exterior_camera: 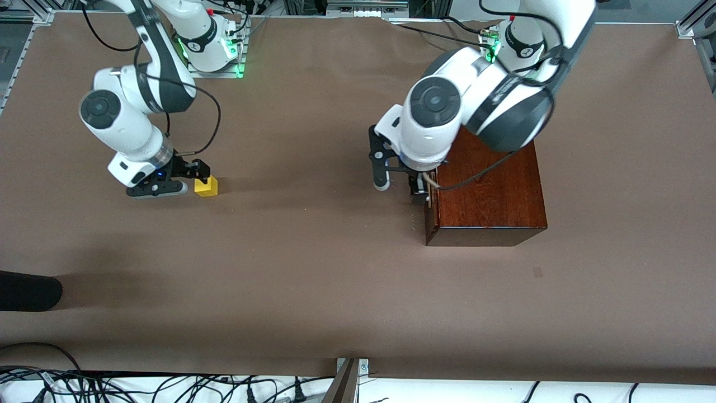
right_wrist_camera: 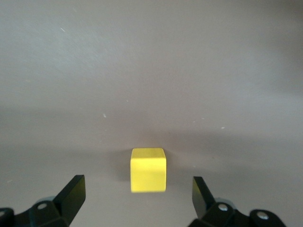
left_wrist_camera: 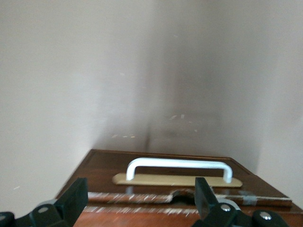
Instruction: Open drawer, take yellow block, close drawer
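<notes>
Brown paper-like sheet covers the table (exterior_camera: 313,280), filling nearly the whole front view. Next in size, the dark reddish wooden box (exterior_camera: 489,193) sits centre-right of the frame, toward the left arm's end; the drawer (left_wrist_camera: 175,177) is pushed in flush w/ the box face, its white handle (left_wrist_camera: 179,166) seen in the lower middle of the left wrist view. Left gripper (exterior_camera: 398,178) is right at that drawer front, centre of the front view, fingers (left_wrist_camera: 75,198) spread apart w/ nothing between them, above the handle. Right gripper (exterior_camera: 184,180) is well above the table in the middle-left of the frame, released, its fingers (right_wrist_camera: 73,191) wide apart. Yellow block (exterior_camera: 206,186) rests on the table below it, touched by neither finger in the right wrist view (right_wrist_camera: 148,170).
</notes>
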`<state>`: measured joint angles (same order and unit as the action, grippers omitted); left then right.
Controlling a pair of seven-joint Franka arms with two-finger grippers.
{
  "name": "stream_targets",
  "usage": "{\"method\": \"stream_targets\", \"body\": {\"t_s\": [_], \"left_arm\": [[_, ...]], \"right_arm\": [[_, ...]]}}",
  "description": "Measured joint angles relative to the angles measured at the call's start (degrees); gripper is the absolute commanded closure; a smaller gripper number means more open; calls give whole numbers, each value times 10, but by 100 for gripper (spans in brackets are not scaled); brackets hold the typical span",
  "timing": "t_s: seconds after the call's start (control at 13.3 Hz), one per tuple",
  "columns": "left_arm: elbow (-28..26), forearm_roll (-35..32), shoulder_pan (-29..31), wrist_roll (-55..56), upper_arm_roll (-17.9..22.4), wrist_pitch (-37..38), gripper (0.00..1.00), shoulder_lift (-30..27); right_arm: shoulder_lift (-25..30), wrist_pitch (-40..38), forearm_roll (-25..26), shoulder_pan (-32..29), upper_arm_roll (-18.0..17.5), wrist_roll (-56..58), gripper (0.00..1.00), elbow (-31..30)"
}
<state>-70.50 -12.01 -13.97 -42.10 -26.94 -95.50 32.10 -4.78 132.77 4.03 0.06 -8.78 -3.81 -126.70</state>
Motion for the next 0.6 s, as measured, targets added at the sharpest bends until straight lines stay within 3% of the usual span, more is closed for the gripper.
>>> {"method": "stream_targets", "body": {"t_s": [0.38, 0.45, 0.6], "left_arm": [[27, -4, 91, -1, 9, 69, 0, -27], [27, -3, 102, 0, 25, 71, 0, -33], [10, 46, 106, 1, 99, 81, 0, -64]], "right_arm": [[40, -265, -8, -8, 6, 0, 0, 184], [40, -313, -17, -7, 12, 2, 0, 227], [41, -376, -45, 3, 42, 21, 0, 291]]}}
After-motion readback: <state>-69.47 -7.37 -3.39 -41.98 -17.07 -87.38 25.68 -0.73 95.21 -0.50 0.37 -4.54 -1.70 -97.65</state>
